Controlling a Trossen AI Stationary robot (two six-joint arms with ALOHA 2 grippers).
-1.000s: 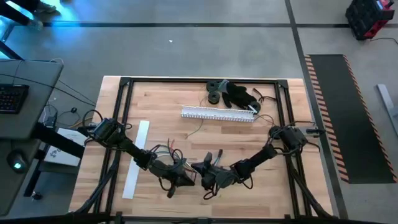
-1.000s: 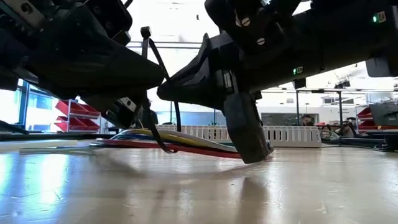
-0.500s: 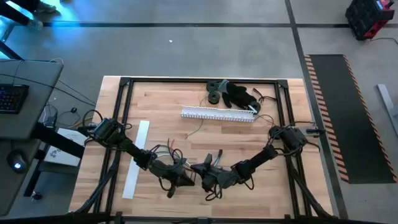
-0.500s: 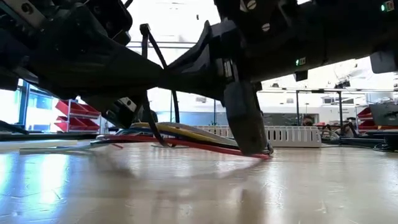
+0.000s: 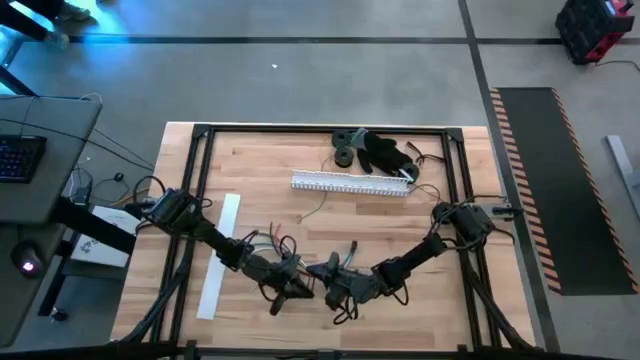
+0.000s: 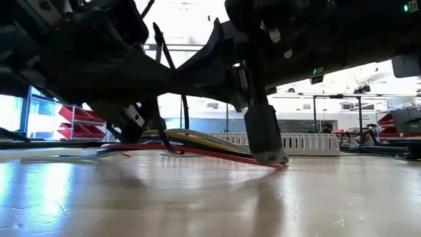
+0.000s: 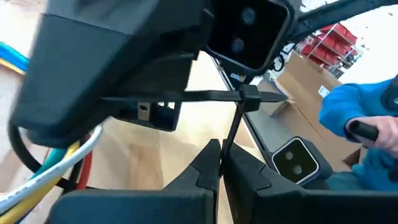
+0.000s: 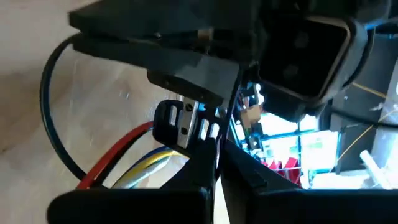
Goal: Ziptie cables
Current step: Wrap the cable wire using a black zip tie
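1. The cables (image 6: 197, 139) lie on the table (image 5: 400, 225), a loose bundle of red, yellow and blue wires, low between the two grippers and just under them.
2. A black zip tie (image 7: 231, 121) loops around the cables; in the low view its strap rises from the bundle up between the two grippers.
3. The left gripper (image 7: 219, 163) is pressed together on the thin strap of the zip tie, just below the tie's small head, as the left wrist view shows.
4. The right gripper (image 8: 217, 152) is also pressed together on a thin black strap of the zip tie, with the red and yellow wires just beyond its tips.
5. In the high view both grippers meet at the near middle of the table, almost touching each other.
6. Farther from the grippers, at the far side of the table, lies a long white slotted duct (image 5: 352, 184), and behind it a group of black round parts (image 5: 375, 150).
7. A flat white strip (image 5: 219, 255) lies beside the left arm.
8. A person's blue sleeve (image 7: 360, 134) shows beyond the table in the left wrist view.
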